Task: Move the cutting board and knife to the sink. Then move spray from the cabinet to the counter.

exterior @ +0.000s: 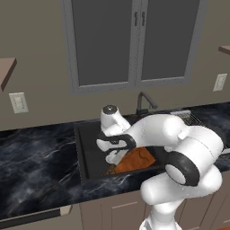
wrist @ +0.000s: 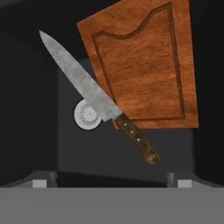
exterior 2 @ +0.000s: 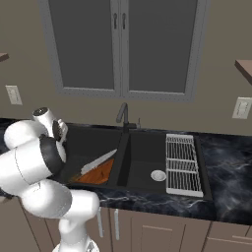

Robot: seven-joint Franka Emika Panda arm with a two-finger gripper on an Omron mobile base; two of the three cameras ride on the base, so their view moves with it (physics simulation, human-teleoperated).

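Hand view: knife (wrist: 99, 99) lies beyond wide-apart jaws, in sink (wrist: 65, 144).

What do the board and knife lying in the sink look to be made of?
Flat reddish-brown cutting board: apparently wood, matte, with visible grain and a carved groove. Kitchen knife: dull mottled silver-grey blade, likely steel; dark brown handle with pale rivet-like dots, probably wood.

Light flat, even, rendered; no clear source from where I stand. My white arm shades softly on underside. Sink (exterior 2: 142, 157) reads near black, walls hard to separate. Counter (exterior: 40, 157) veins show faint sheen, no harsh glare. Base views soft, slightly grainy. Hand view sharper: knife (wrist: 94, 94) blade mottled grey, dull; cutting board (wrist: 146, 65) grain clear, warm. No visible edge distortion, no motion blur.
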